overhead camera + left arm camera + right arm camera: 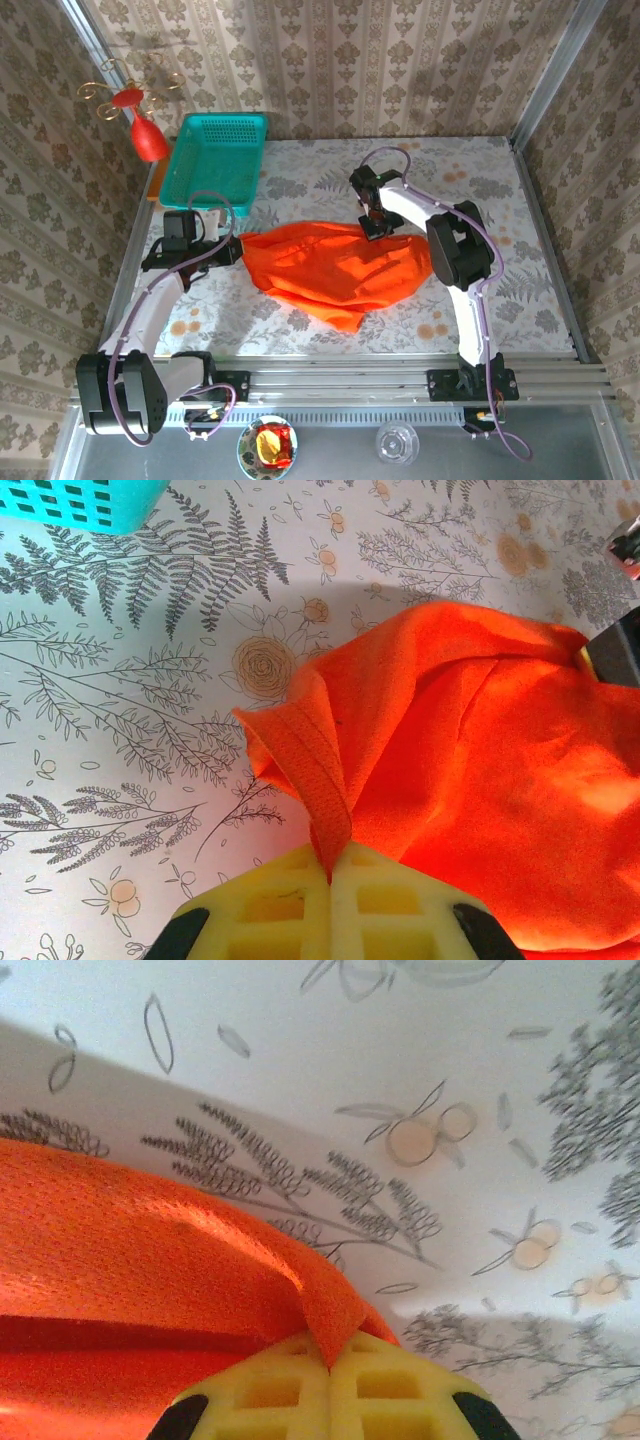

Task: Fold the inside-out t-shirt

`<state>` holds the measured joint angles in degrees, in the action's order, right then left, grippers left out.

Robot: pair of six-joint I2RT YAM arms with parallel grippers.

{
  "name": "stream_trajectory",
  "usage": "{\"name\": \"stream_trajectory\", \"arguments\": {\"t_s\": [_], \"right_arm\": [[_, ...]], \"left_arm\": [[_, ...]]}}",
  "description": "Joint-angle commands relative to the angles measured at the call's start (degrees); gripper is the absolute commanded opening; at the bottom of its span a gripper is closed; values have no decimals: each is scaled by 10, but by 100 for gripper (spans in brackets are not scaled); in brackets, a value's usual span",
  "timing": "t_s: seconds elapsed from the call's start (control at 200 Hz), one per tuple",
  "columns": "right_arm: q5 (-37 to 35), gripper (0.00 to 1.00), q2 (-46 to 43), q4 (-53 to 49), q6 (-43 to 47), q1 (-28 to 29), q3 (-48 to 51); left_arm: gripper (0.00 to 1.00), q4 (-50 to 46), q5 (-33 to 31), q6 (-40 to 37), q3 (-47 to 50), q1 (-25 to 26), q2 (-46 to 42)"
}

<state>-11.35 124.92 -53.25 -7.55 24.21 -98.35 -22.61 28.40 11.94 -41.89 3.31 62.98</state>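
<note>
Here the bright orange-red soft-fabric t-shirt (340, 265) lies bunched in the middle of the fern-patterned bench (520, 200), its long axis running left to right between the two arms. The left claw (232, 248) is clamped on a hemmed edge at the garment's left end. The right claw (378, 228) is pinched together on a fold along the far edge, right of the middle. The shirt thus extends rightward from the left claw and mostly nearward from the right one. A narrower tail points toward the near edge. Any spreading pull, I judge, should follow that left-right line.
</note>
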Motion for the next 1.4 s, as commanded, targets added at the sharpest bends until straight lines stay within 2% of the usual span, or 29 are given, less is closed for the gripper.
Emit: {"name": "stream_trajectory", "arguments": {"t_s": [0.0,0.205,0.395,0.525,0.7,0.78,0.94,1.01,1.06,1.12,1.22,1.395], "right_arm": [[-40,0,-60,-25,3,-12,-32],[-69,0,-171,-73,9,-23,-131],[-71,0,-259,-133,9,-23,-207],[-24,0,-334,-148,-3,-16,-174],[95,0,-437,-107,-38,-7,-54],[122,0,-469,-80,-55,-7,10],[94,0,-456,-33,-75,-13,129],[51,0,-406,-23,-87,-18,153],[22,5,-376,-20,-90,-19,159],[-11,15,-341,-37,-99,-18,148],[-30,30,-320,-59,-112,-5,134],[-29,38,-353,-72,-140,54,134]], "left_arm": [[0,-8,-4,-16,-38,2,-8],[0,-36,2,-33,-141,-10,-5],[0,-57,29,-35,-222,-63,-25],[0,-80,31,-45,-238,-102,-56],[0,-93,34,-60,-209,-131,-70],[0,-87,57,-58,-183,-133,-51],[0,-29,80,-30,-110,-123,-10],[0,-1,80,-22,-87,-114,7],[0,9,95,-21,-78,-106,21],[0,16,96,-20,-74,-98,35],[0,20,95,-22,-71,-92,45],[0,25,91,-21,-62,-91,41]]}}
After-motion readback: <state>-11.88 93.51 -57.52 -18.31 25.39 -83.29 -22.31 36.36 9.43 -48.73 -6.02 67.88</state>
